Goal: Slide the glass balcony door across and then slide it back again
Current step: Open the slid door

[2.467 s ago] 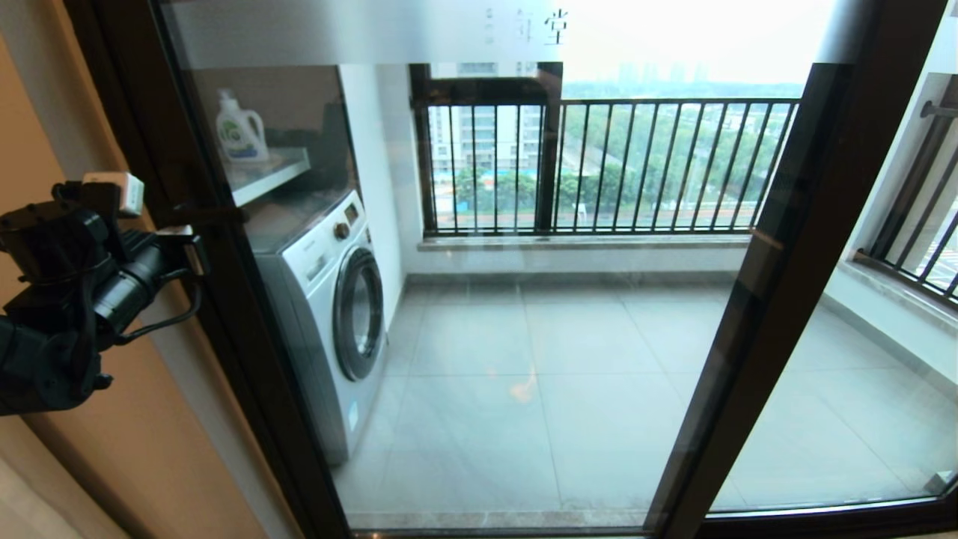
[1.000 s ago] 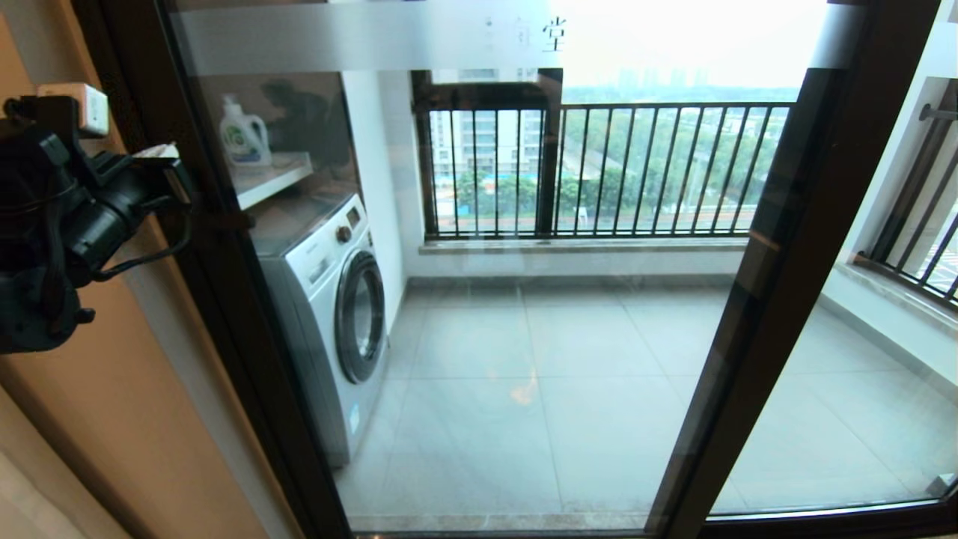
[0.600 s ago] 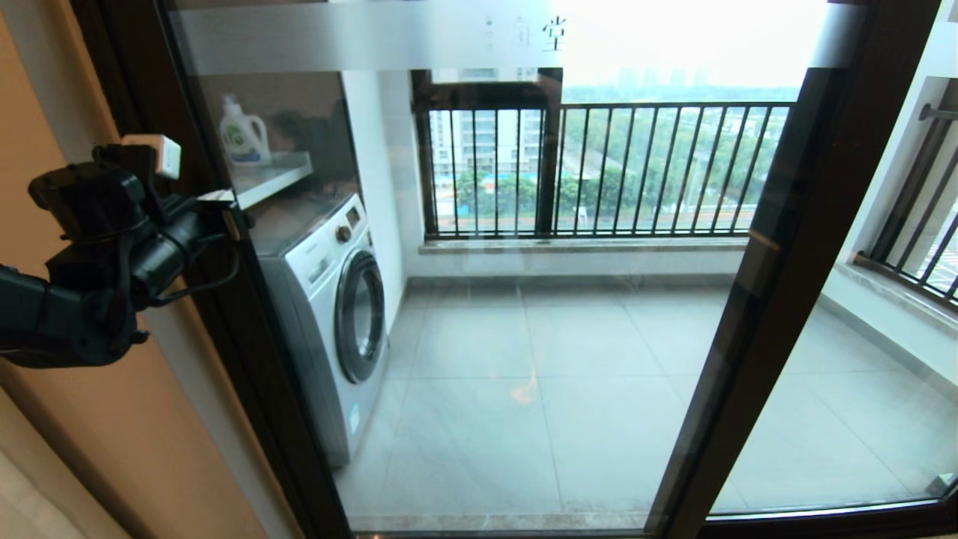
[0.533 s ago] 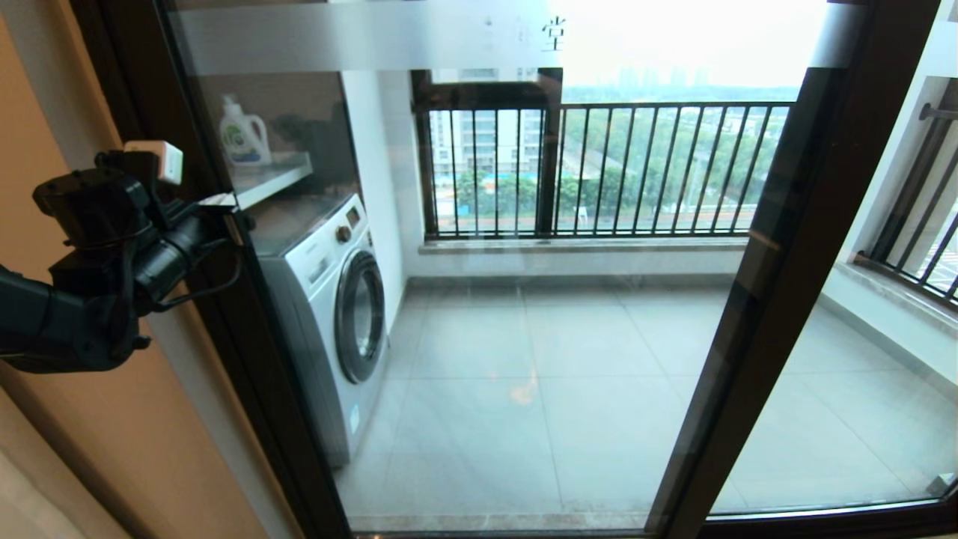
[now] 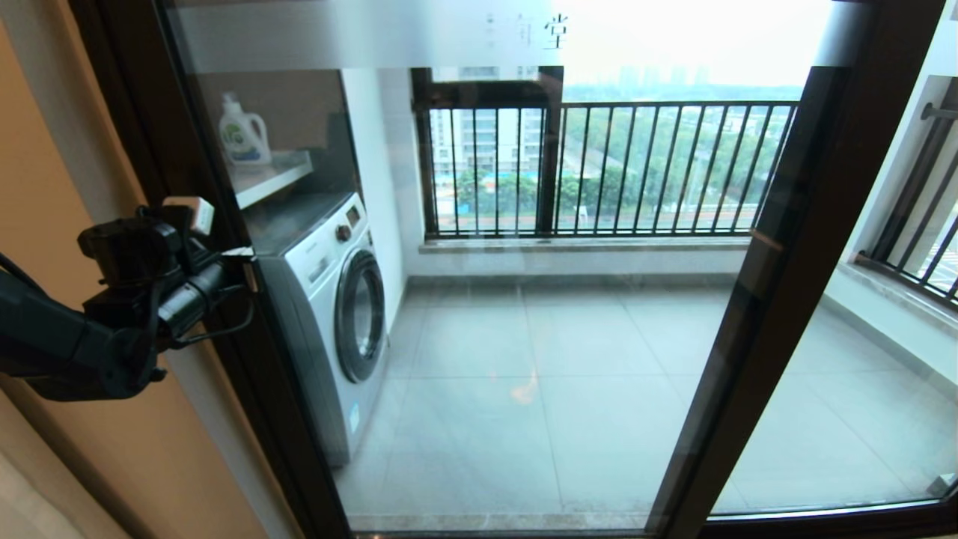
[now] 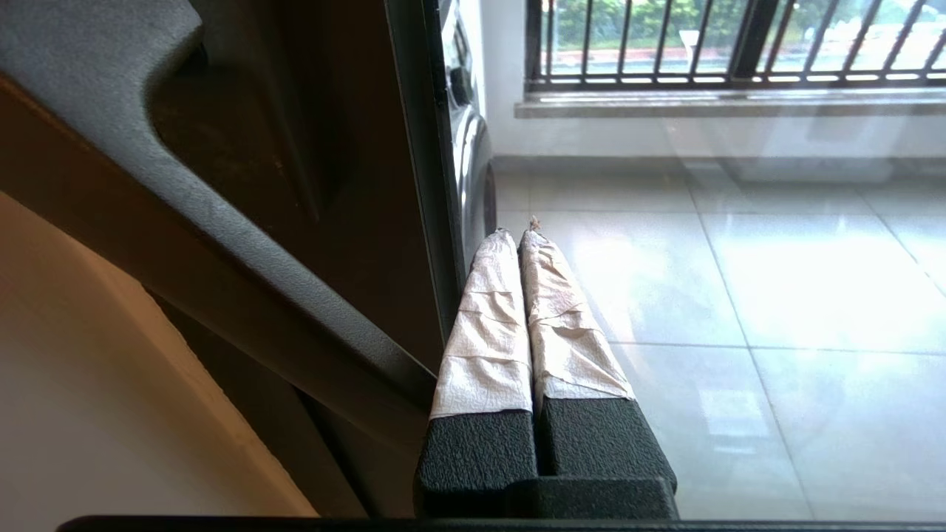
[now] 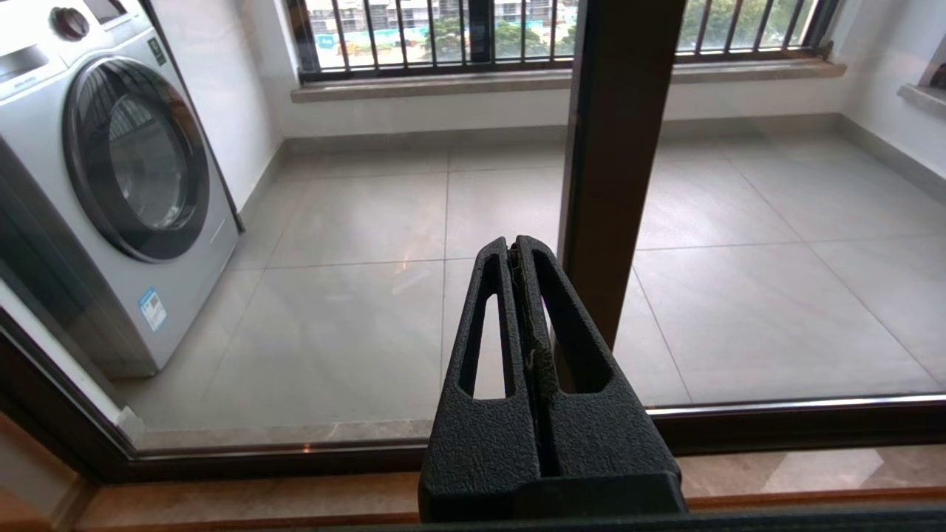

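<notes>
The glass balcony door (image 5: pixel 296 449) fills the head view, with its frosted top strip and Chinese characters (image 5: pixel 555 30). My left gripper (image 5: pixel 243 254) is shut and empty at mid-height on the door's left upright. In the left wrist view its taped fingertips (image 6: pixel 517 233) lie along the glass next to the upright (image 6: pixel 355 185). The black bar handle (image 6: pixel 222 222) runs just beside them, outside the fingers. I cannot tell whether the fingers touch the glass. My right gripper (image 7: pixel 514 244) is shut and empty, low near the bottom track, and is out of the head view.
A washing machine (image 5: pixel 329 299) stands behind the glass at the left, under a shelf (image 5: pixel 273 176) with a detergent bottle (image 5: pixel 241 131). A second dark upright (image 5: pixel 756 299) crosses the right side. The far window has black railing bars (image 5: pixel 636 165). An orange wall (image 5: pixel 90 449) is on the left.
My left gripper rose beside the upright, then came down and rightward onto the glass edge. The door has not visibly moved.
</notes>
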Robot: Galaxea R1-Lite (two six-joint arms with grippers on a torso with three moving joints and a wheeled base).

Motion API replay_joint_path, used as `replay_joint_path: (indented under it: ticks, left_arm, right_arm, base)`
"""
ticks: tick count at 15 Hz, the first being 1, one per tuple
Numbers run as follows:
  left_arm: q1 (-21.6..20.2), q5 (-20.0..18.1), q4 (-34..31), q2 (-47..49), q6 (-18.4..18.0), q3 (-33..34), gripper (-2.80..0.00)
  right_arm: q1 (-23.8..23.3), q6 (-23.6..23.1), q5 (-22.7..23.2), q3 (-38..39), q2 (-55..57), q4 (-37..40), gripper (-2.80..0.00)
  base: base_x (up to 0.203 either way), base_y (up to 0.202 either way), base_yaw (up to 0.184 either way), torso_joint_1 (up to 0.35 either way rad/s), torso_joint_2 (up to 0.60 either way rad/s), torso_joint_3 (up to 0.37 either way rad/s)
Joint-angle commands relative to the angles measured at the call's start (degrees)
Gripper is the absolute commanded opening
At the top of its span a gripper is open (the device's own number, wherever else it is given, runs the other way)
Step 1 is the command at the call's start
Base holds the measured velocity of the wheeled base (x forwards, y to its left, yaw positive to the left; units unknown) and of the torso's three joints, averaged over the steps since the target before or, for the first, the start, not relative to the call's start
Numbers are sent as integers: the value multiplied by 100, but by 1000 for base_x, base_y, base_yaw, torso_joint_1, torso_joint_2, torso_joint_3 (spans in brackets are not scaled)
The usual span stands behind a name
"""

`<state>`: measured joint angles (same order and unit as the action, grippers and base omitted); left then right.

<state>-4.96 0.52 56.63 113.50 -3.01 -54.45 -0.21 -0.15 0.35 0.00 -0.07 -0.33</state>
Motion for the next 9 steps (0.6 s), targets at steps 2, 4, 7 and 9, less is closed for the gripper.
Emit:
replay_joint_path:
  ticks: [2, 4, 7, 9]
  left_arm:
    - [-65, 10, 417, 308, -21, 16, -280]
    - [-108, 26, 862, 390, -124, 6, -280]
    - [-230, 21, 876, 381, -156, -37, -280]
    - [-403, 6, 876, 390, -156, -43, -280]
  right_arm:
    - [3, -3, 0, 18, -1, -2, -280]
    - [3, -3, 0, 18, 7, -2, -280]
    - [3, -3, 0, 18, 7, -2, -280]
    - [3, -3, 0, 18, 3, -2, -280]
  base:
    - [0, 0, 0, 0, 0, 0]
    - [0, 0, 0, 0, 0, 0]
    - [0, 0, 0, 0, 0, 0]
    - [0, 0, 0, 0, 0, 0]
